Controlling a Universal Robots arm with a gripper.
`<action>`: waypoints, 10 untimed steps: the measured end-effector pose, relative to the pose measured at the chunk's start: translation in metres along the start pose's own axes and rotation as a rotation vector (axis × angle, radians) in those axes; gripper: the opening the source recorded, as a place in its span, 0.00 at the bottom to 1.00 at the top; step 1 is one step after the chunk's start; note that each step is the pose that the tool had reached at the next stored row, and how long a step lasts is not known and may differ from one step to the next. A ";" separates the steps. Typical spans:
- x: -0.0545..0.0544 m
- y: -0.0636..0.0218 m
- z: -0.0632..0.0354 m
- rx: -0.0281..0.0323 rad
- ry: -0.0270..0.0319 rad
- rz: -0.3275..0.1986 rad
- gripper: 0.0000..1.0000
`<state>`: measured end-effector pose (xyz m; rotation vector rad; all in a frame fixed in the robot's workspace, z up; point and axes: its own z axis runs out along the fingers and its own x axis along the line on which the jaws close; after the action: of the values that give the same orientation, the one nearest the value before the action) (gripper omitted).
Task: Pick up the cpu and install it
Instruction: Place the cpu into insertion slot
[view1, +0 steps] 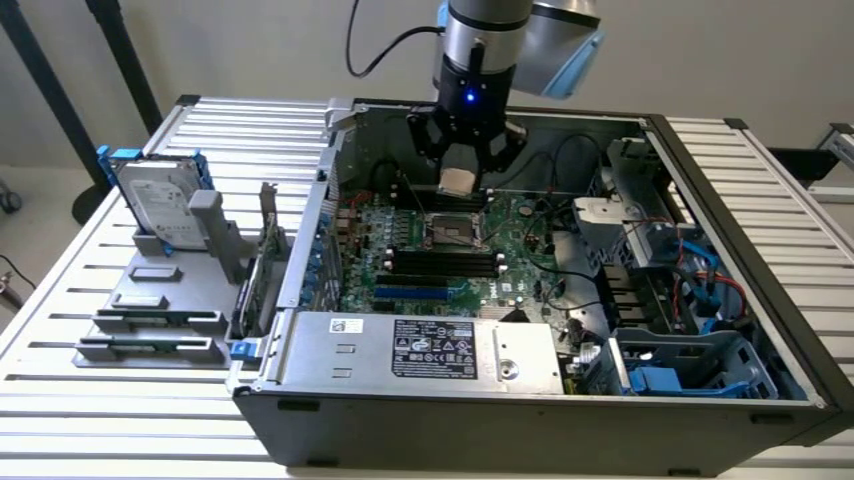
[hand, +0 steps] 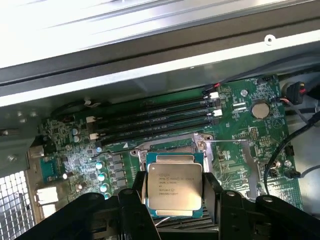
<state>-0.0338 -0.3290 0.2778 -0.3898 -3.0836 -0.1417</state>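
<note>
While the silver hard drive in its blue bracket (view1: 158, 205) stands at the exterior view's left, the black two-fingered gripper (view1: 459, 172) hangs inside the open grey computer case (view1: 534, 420), above the green motherboard (view1: 521, 222), pinching the small flat square cpu with the silver-grey metal top (view1: 458, 181). Judged from here, a tilt or offset could seat the chip askew on the metal-framed square socket (view1: 454, 233) and bend contacts; a weak pinch could drop it. The cpu sits between the fingers (hand: 136, 192), held by opposite edges, clear above that socket.
</note>
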 end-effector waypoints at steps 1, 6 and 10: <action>0.000 0.0000 0.0002 -0.0007 -0.0016 0.018 0.55; 0.000 -0.0001 0.0015 -0.0045 -0.0094 0.108 0.55; 0.000 -0.0002 0.0026 -0.0075 -0.0156 0.180 0.55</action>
<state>-0.0338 -0.3290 0.2752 -0.6684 -3.0438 -0.1458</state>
